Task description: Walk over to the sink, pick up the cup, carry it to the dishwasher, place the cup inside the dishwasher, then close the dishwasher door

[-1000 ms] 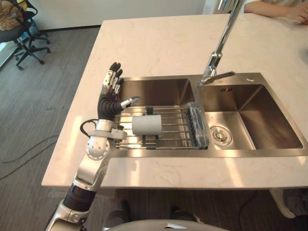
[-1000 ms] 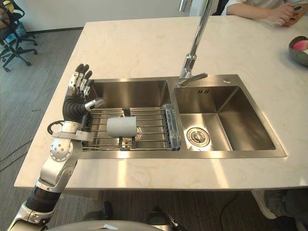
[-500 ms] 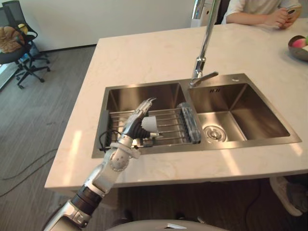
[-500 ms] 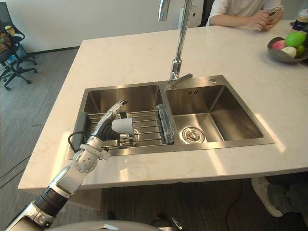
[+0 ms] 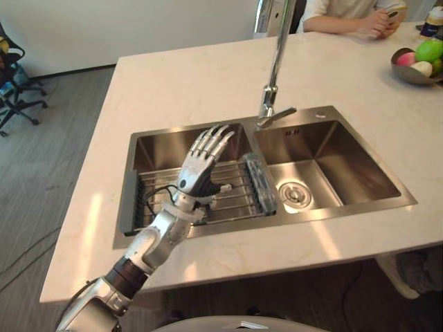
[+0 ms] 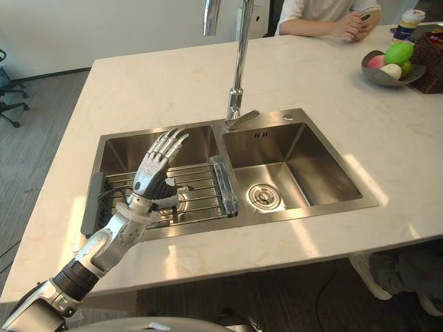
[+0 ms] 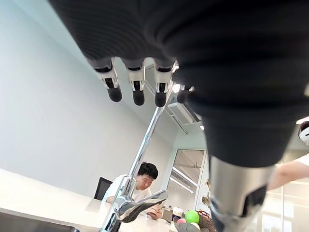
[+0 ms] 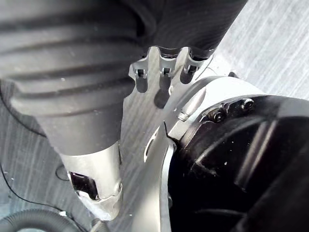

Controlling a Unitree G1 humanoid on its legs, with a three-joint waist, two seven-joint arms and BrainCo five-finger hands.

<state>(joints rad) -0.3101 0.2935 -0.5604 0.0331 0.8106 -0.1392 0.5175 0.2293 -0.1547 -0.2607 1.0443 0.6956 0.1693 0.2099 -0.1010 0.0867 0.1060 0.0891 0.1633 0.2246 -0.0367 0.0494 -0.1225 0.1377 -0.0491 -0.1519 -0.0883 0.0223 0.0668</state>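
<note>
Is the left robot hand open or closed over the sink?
Open. The left robot hand holds its fingers straight and spread above the drying rack, gripping nothing.

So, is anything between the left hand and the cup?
Nothing visible. The open left hand hangs over the rack in the left basin, right at the cup, which it largely hides.

no legible text, no labels, no numbers, no signs

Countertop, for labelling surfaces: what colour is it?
Countertop: cream, faintly veined; best in right eye view.
</note>
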